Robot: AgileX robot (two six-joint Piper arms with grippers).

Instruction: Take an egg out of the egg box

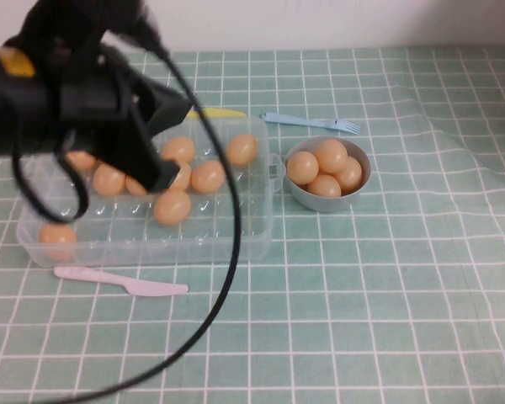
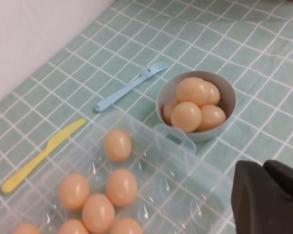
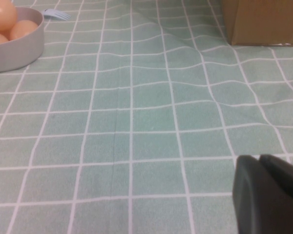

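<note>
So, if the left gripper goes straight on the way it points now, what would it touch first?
Probably the tablecloth to the right of the egg box: the left gripper hangs above the box, pointing at a slant out past the eggs. Depth is unclear. The right gripper is over bare cloth.

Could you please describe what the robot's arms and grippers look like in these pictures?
The left arm, above the egg box, is matte black with a yellow mark, and a black cable loops down from it. The left gripper is black and blocky. Off to the side, over the tablecloth, the right gripper shows only as dark rounded plastic.
</note>
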